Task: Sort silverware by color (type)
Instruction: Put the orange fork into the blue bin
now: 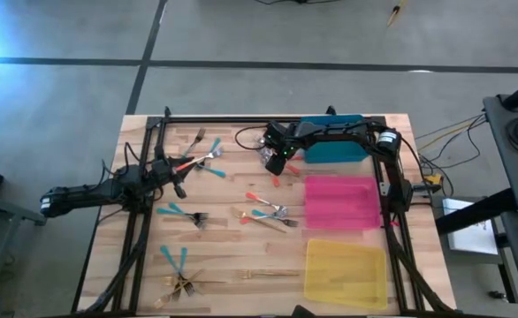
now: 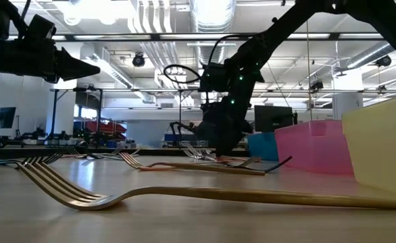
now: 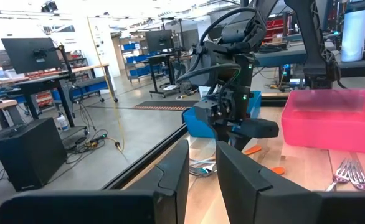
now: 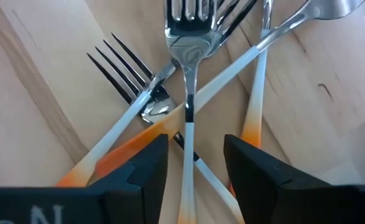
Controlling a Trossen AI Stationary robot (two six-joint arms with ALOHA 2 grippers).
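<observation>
A: Pale wood, that table [image 1: 232, 256], with three trays down its right side: blue [image 1: 334, 141] at the far end, pink [image 1: 340, 201] in the middle, yellow [image 1: 346, 272] nearest.

B: And the arms?

A: The right gripper [image 1: 275, 163] is low over the table just left of the blue tray. Its fingers [image 4: 139, 165] stand apart, straddling a crossed pile of orange-handled forks [image 4: 185, 93]; nothing is clamped between them. The left gripper [image 1: 178, 170] hovers at the left-centre of the table, beside a small heap of forks [image 1: 208, 157]. Its fingers [image 3: 173, 177] sit with a narrow gap between them, and I see nothing in that gap.

B: Where is the silverware otherwise?

A: Scattered on the wood, none visibly in a tray. Orange-handled ones [image 1: 268, 212] lie left of the pink tray, teal-handled ones [image 1: 181, 212] at centre-left, more teal [image 1: 175, 258] near the front-left above a gold cluster [image 1: 184, 284], and one gold fork [image 1: 268, 276] left of the yellow tray.
</observation>
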